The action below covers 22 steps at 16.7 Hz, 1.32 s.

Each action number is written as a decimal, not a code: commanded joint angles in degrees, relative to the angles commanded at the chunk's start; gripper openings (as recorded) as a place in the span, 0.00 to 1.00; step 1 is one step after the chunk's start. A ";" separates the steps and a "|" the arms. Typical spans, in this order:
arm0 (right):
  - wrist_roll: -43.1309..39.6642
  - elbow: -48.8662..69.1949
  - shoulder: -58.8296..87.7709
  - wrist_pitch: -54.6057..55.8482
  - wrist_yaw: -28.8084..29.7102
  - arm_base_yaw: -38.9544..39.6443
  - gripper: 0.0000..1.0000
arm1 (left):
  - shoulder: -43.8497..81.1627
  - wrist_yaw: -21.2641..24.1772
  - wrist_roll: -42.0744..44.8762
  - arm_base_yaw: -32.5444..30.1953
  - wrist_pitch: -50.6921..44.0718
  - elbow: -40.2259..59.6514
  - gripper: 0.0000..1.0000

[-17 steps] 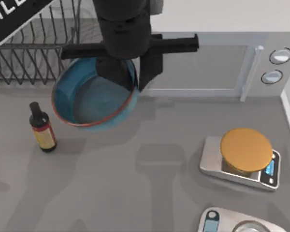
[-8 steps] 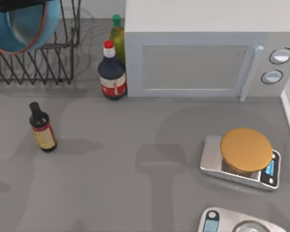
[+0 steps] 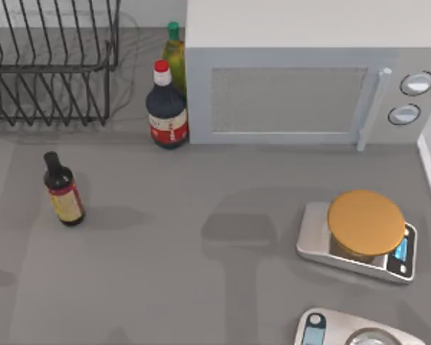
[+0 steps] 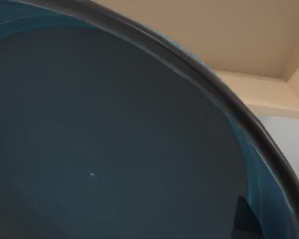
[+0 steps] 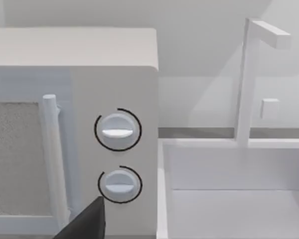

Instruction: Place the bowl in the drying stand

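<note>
Close before the left wrist camera, the wide round blue bowl with dark grey inner base (image 4: pixel 104 149) spans the view; the left gripper holds it. At the bench's far left stands the black wire drying stand (image 3: pixel 50 65), its slots bare. A dark small bottle (image 3: pixel 62 190) stands nearer.

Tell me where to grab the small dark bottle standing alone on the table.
Probably best to grip the dark bottle across its labelled body, with the gripper coming in level from the top view's right. It stands upright, apart from the other things, and its neck is narrow.
</note>
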 joint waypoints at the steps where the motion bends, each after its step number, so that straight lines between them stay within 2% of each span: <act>1: 0.00 0.00 0.00 0.00 0.00 0.00 1.00 | -2.96 0.61 2.23 2.57 3.27 -3.19 0.00; 5: 0.00 0.00 0.00 0.00 0.00 0.00 1.00 | -9.16 3.10 8.42 8.09 10.36 -10.14 0.00; 11: 0.00 0.00 0.00 0.00 0.00 0.00 1.00 | -9.09 3.11 8.71 8.06 10.62 -10.25 0.00; 14: 0.00 0.00 0.00 0.00 0.00 0.00 1.00 | -5.44 3.00 8.69 7.47 14.34 -10.43 0.00; 17: 0.00 0.00 0.00 0.00 0.00 0.00 1.00 | 3.13 2.38 8.72 6.49 23.33 -11.29 0.00; 22: 0.00 0.00 0.00 0.00 0.00 0.00 1.00 | 21.65 0.37 9.06 4.43 46.56 -14.97 0.00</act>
